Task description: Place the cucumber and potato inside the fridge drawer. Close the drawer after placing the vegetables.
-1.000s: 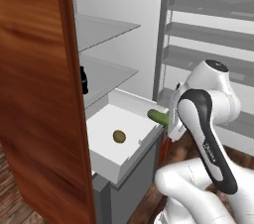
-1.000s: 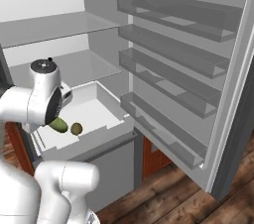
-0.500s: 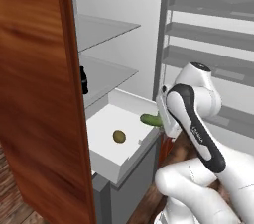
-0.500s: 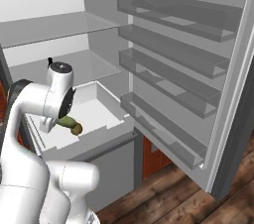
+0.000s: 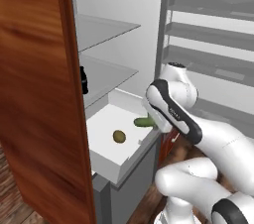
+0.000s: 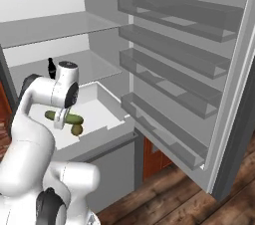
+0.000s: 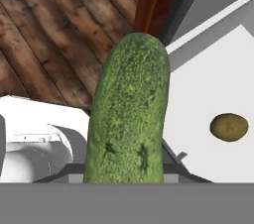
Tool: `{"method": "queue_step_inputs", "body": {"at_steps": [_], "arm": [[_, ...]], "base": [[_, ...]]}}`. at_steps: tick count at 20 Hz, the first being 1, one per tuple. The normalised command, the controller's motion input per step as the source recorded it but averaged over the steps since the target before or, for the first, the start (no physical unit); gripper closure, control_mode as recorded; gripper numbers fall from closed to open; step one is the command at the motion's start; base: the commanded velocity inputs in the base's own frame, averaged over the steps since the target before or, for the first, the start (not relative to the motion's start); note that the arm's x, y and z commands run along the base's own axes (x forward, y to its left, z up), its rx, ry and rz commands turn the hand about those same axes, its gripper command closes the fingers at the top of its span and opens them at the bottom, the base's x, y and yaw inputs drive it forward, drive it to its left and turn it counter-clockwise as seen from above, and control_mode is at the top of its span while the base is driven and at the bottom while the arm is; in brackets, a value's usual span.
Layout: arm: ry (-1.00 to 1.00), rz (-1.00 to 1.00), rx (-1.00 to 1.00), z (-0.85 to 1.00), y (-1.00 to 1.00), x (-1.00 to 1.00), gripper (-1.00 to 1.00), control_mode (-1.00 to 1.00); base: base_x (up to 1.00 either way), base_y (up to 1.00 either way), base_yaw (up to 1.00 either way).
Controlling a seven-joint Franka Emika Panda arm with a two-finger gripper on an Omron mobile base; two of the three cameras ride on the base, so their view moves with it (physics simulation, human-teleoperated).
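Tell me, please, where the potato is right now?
The potato lies on the white floor of the open fridge drawer, left of the cucumber in the left base view.

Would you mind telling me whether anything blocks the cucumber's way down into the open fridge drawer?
Nothing visible does. The claw holds the cucumber above the open drawer; the potato lies off to one side.

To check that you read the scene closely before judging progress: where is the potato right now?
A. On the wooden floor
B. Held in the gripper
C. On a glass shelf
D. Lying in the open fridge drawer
D: the potato lies on the white floor of the open fridge drawer, while the gripper holds the cucumber over the drawer.
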Motion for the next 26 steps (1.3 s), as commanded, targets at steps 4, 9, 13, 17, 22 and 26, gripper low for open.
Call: {"method": "queue_step_inputs", "body": {"at_steps": [4, 9, 13, 17, 22, 26], "arm": [[0.0, 0.1, -0.01, -0.44, 0.17, 0.39, 1.0, -1.0], [0.0, -0.03, 0.0, -0.19, 0.34, 0.13, 1.0, -1.0], [-0.04, -0.07, -0.01, -0.44, 0.14, 0.05, 1.0, -1.0], [-0.14, -0.08, -0.04, -0.56, 0.0, 0.01, 1.0, -1.0], [-0.16, -0.05, -0.01, -0.38, 0.0, 0.04, 1.0, -1.0], [-0.11, -0.01, 0.0, -0.34, 0.0, -0.02, 1.0, -1.0]], "base": [[0.0, 0.0, 0.0], [0.0, 0.0, 0.0], [0.0, 0.0, 0.0], [0.0, 0.0, 0.0], [0.0, 0.0, 0.0], [0.0, 0.0, 0.0]]}}
